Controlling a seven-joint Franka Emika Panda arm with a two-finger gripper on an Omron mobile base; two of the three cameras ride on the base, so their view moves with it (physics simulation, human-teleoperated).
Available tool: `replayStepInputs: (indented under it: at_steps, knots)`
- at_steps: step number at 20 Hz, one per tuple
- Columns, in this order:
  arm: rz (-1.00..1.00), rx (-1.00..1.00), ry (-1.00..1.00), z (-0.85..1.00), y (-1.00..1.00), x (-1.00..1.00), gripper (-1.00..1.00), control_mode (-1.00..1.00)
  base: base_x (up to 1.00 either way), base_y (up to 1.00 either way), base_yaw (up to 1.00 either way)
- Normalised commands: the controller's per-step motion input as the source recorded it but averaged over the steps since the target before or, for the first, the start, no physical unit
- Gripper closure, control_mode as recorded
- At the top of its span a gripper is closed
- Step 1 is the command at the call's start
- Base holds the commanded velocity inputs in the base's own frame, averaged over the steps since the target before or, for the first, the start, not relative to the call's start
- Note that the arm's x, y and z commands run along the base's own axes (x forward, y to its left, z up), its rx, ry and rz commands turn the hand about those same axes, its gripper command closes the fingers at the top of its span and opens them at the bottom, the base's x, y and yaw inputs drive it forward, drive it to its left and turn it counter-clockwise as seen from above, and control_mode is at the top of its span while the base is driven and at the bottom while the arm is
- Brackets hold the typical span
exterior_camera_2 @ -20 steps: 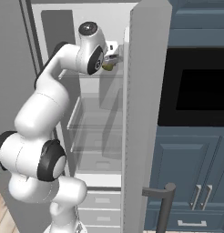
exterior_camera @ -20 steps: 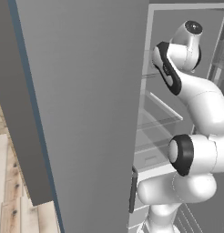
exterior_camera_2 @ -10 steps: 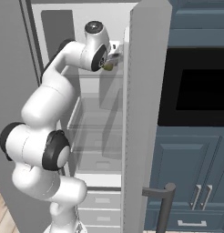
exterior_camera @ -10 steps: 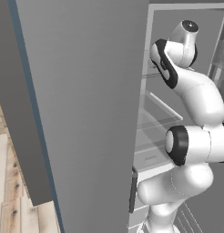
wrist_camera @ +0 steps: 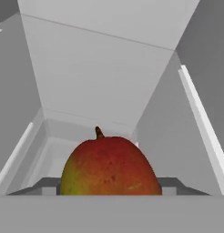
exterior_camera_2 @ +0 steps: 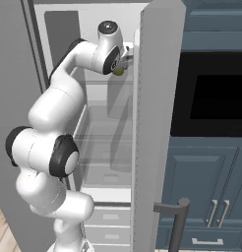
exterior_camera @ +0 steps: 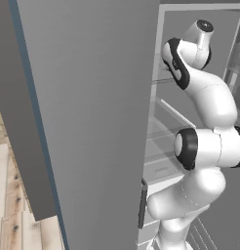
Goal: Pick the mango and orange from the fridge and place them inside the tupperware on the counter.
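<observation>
**Mango's right at the hand, grip unclear**

The gripper [exterior_camera_2: 124, 61] is up at the fridge's [exterior_camera_2: 157, 98] top shelf, and the mango [wrist_camera: 109, 166] sits right in front of the hand camera, with its stem up. Can't tell if the fingers are clamped on it. If they aren't, pulling back could knock it off the shelf or clip the door edge.

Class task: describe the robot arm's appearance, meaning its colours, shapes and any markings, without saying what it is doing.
The arm is glossy white, built of rounded, tube-like segments joined by dark black rings at the joints. A round dark-centred cap tops the wrist. No cables or markings show. The gripper is small and greyish at the wrist's end.
</observation>
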Motion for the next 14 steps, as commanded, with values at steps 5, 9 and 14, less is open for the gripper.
replayStepInputs:
  at_steps: [5, 9, 14]
  knots:
    - [0.02, -0.02, 0.0, -0.21, 0.0, 0.0, 1.0, -1.0, 0.0, 0.0, 0.0]
    - [0.0, -0.22, 0.0, -0.23, 0.08, -0.23, 1.0, -1.0, 0.0, 0.0, 0.0]
    - [-0.03, -0.05, -0.01, -0.1, 0.07, -0.48, 1.0, -1.0, 0.0, 0.0, 0.0]
